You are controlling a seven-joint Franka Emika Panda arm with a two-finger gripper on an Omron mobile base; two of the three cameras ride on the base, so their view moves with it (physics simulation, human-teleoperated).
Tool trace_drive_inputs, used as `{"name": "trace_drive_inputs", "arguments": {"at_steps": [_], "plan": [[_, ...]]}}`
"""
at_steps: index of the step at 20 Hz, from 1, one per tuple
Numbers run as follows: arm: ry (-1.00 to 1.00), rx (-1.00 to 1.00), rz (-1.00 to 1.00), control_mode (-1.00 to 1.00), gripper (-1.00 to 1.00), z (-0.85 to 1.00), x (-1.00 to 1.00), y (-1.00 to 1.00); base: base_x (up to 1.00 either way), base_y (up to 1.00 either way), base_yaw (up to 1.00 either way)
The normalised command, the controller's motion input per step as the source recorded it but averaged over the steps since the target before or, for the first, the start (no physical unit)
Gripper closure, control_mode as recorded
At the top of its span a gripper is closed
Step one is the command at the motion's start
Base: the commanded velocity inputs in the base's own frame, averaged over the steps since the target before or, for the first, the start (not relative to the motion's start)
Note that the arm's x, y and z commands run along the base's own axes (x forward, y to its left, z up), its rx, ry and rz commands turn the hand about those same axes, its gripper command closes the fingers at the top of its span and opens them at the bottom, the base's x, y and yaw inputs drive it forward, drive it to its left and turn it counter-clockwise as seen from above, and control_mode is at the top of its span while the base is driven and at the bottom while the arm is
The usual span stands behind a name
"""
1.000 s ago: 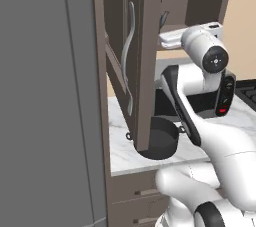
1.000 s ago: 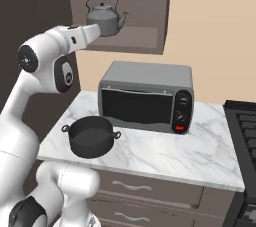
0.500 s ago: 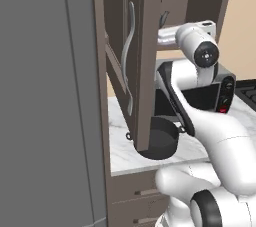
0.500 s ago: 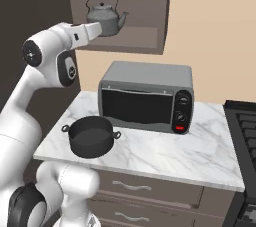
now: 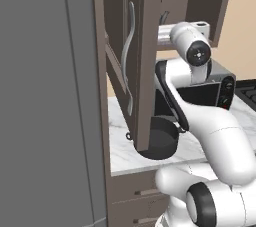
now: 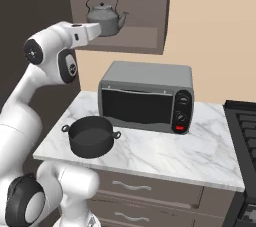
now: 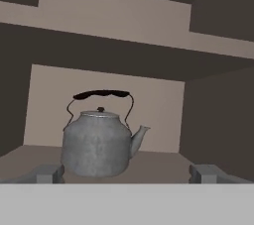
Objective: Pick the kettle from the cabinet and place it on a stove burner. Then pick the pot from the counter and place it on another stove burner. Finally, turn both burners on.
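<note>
Grey metal kettle (image 7: 100,142) sits upright on the cabinet (image 6: 150,16) shelf, straight ahead of the gripper (image 7: 127,173), whose jaws are spread wide with nothing in them, not touching it.

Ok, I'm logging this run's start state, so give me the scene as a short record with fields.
kettle: upright on the cabinet shelf, spout to its right in the hand view
gripper: open, in front of the kettle, not touching
pot: on the counter, before the toaster oven
burners: bare at the right edge
</note>
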Motion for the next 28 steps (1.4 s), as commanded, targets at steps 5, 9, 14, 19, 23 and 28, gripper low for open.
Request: {"name": "trace_drive_inputs", "arguments": {"at_steps": [5,9,14,19,23,28], "plan": [[0.0,0.04,0.0,-1.0,-1.0,0.02,0.24,0.0,0.0,0.0,0.0],[0.0,0.02,0.0,-1.0,-1.0,0.01,0.23,0.0,0.0,0.0,0.0],[0.0,0.0,0.0,-1.0,-1.0,0.07,0.19,-0.01,0.0,0.0,0.0],[0.0,0.0,0.0,-1.0,-1.0,0.15,0.2,-0.03,0.0,0.0,0.0],[0.0,0.0,0.0,-1.0,-1.0,0.17,0.19,-0.06,0.0,0.0,0.0],[0.0,0.0,0.0,-1.0,-1.0,0.14,0.2,-0.08,0.0,0.0,0.0]]}}
